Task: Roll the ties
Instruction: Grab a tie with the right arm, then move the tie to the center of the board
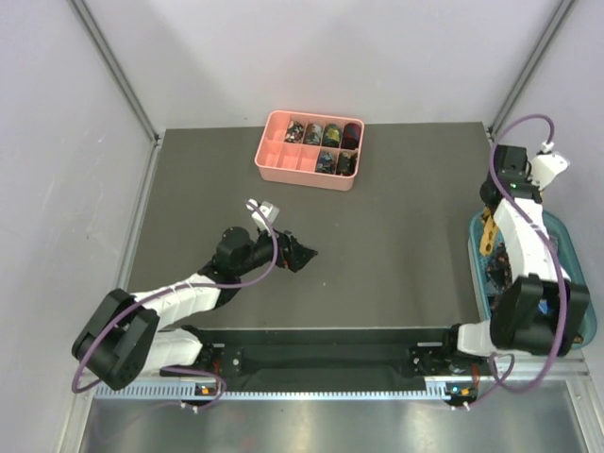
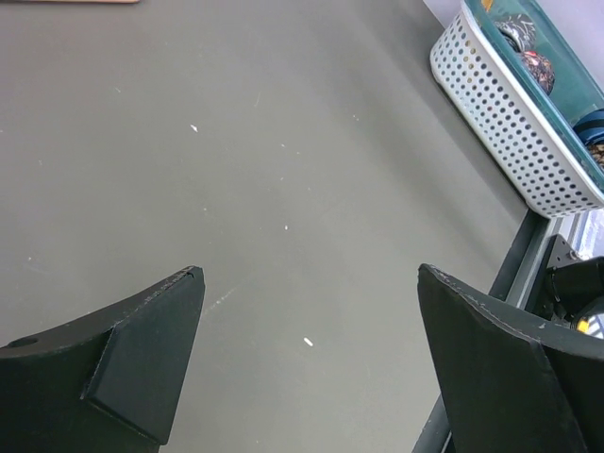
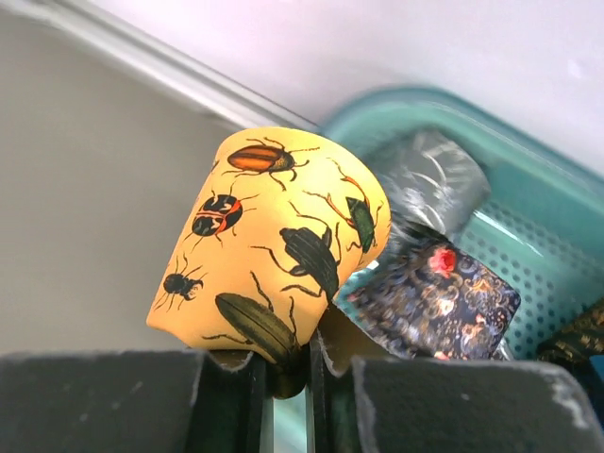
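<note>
My right gripper (image 3: pixel 283 382) has its jaws nipped shut on the edge of a fold in the yellow beetle-print tie (image 3: pixel 274 236), at the table-side rim of the teal basket (image 3: pixel 533 179). The bite is shallow, so I'd expect the silk to slip if I lift fast, or the hidden tail to drag the dark floral tie (image 3: pixel 434 293) out too. The fold arches away from the jaws (overhead, its visible length runs front-to-back along the rim). Left gripper (image 2: pixel 311 274) hovers wide, holding nothing.
</note>
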Robot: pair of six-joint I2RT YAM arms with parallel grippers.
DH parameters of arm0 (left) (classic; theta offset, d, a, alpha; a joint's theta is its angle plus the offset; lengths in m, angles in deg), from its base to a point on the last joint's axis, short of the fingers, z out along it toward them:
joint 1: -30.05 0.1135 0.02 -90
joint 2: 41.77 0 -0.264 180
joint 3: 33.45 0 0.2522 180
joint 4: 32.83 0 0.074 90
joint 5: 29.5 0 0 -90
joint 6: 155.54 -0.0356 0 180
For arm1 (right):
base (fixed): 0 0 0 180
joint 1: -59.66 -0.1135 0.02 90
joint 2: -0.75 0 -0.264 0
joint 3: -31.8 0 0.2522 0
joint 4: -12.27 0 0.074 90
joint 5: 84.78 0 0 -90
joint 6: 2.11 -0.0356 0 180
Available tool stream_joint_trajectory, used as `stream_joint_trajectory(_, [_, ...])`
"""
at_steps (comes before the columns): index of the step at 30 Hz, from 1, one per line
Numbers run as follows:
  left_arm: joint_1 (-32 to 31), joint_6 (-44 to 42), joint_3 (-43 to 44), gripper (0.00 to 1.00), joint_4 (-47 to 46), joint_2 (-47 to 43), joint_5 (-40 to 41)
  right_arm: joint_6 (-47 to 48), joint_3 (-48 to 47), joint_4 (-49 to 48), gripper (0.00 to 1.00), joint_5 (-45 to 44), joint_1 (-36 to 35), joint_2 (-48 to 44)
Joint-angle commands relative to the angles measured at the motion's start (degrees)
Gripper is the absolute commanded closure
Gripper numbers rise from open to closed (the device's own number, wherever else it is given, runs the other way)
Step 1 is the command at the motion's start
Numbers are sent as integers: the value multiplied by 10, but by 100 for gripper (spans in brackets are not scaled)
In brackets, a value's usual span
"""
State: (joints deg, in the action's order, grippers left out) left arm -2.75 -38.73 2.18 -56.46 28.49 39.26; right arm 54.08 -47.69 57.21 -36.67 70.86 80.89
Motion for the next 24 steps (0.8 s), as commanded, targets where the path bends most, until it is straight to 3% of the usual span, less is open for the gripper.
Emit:
stream_joint_trajectory(1, [-3, -14, 19, 1, -9, -21, 7, 58, -28, -12, 100, -1, -43, -95])
stream_joint_trajectory(5, [-4, -16, 20, 1, -6, -25, 8, 133, -8, -83, 100, 230, -100, -187])
stream_joint_trajectory(8, [-3, -21, 18, 1, 2, -36, 23, 162, -63, -69, 100, 352, -171, -209])
stream_joint_trajectory(12, [-3, -19, 5, 1, 30, -79, 90, 194, -171, 12, 100, 432, -287, -158])
stream_joint_trajectory(15, [-4, -21, -18, 1, 47, -141, 152, 178, -199, 47, 100, 436, -364, -136])
stream_joint_trajectory(19, [-4, -25, -31, 1, 62, -195, 194, 160, -166, 57, 100, 445, -413, -126])
stream_joint_trajectory(24, [-5, -15, -19, 1, 100, -200, 246, 176, -27, -1, 100, 521, -414, -113])
